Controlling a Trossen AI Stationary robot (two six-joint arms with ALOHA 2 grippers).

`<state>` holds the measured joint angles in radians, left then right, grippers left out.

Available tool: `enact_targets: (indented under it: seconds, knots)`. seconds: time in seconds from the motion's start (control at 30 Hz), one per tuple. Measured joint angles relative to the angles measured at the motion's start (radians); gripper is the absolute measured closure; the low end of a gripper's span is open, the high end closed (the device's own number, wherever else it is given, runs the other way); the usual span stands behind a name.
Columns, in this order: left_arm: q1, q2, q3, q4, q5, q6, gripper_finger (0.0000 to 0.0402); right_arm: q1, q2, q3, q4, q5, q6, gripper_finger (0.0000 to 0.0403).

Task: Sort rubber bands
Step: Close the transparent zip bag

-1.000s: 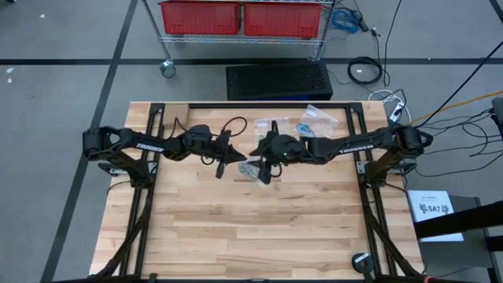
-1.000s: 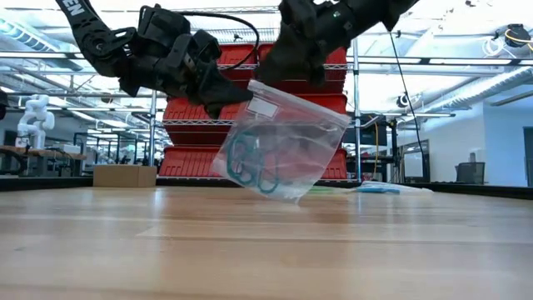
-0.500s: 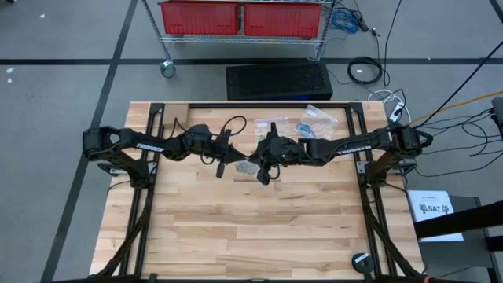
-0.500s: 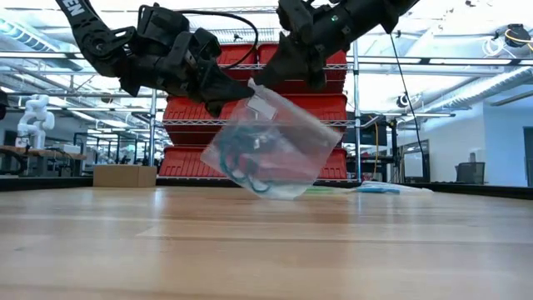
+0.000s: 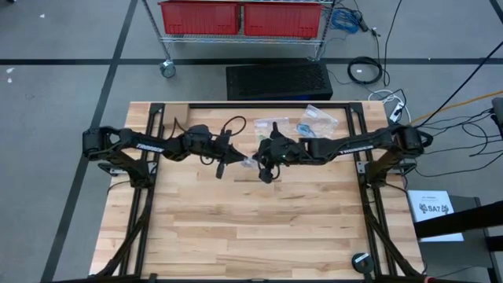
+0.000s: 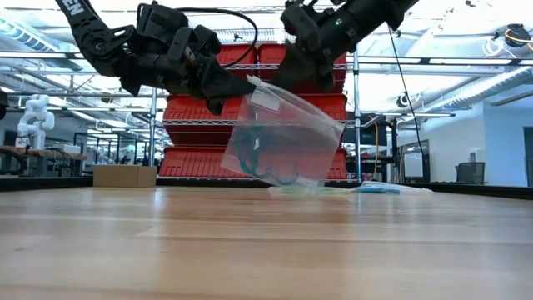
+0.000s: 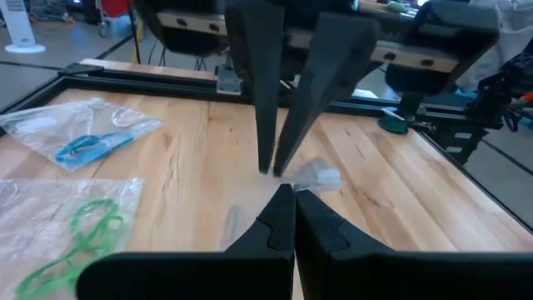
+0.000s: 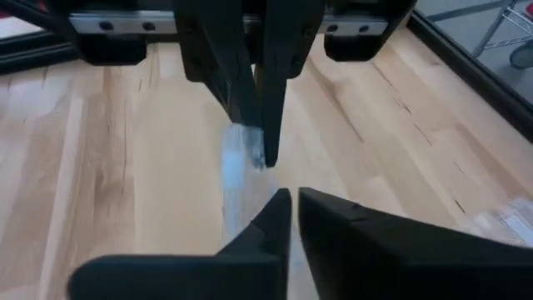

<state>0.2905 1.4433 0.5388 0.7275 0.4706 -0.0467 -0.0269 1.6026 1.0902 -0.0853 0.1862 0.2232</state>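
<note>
Left arm: reaches in level from the bench's left edge toward the middle, wrist bent slightly down.
Left gripper (image 6: 241, 86): fingers clenched on one top corner of the clear bag (image 6: 287, 137), above the bench.
Right arm: reaches in from the right edge, meeting the left arm near the bench's middle, closer to the far edge.
Right gripper (image 6: 287, 79): fingers pinched together on the bag's top edge, just beside the left gripper.
Clear bag: hangs tilted between both grippers, its lower edge close to the wooden bench (image 5: 259, 228).
Rubber bands (image 6: 254, 158): dark teal loops inside the hanging bag, gathered low.
Other bags: one with green bands (image 7: 83, 233) and one with blue bands (image 7: 87, 143) lie near the far edge.
</note>
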Motion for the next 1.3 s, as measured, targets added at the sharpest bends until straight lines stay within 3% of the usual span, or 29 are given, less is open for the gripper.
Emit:
enact_targets:
  seconds: [0.37,0.5,0.7,0.87,1.03,1.17,1.3]
  knots:
    - [0.0,0.0,0.0,-0.01,-0.001,-0.001,0.0402,0.043,-0.037,0.009,-0.002,0.002,-0.055,0.0273]
    - [0.001,0.0,0.0,-0.011,-0.01,-0.002,0.0401,0.102,-0.004,0.037,-0.003,0.128,-0.088,0.0256]
    - [0.0,0.0,0.0,-0.01,-0.03,-0.009,0.0401,0.178,0.062,0.097,-0.015,0.394,-0.124,0.0257]
    - [0.0,0.0,0.0,-0.01,-0.033,-0.019,0.0402,0.202,0.149,0.178,-0.075,0.464,-0.13,0.0259]
    - [0.0,0.0,0.0,-0.01,-0.034,-0.02,0.0402,0.212,0.232,0.294,-0.257,0.595,-0.117,0.0262]
    - [0.0,0.0,0.0,-0.01,-0.034,-0.02,0.0402,0.212,0.258,0.341,-0.329,0.606,-0.077,0.0282]
    - [0.0,0.0,0.0,-0.01,-0.034,-0.02,0.0402,0.212,0.256,0.344,-0.33,0.606,-0.077,0.0331]
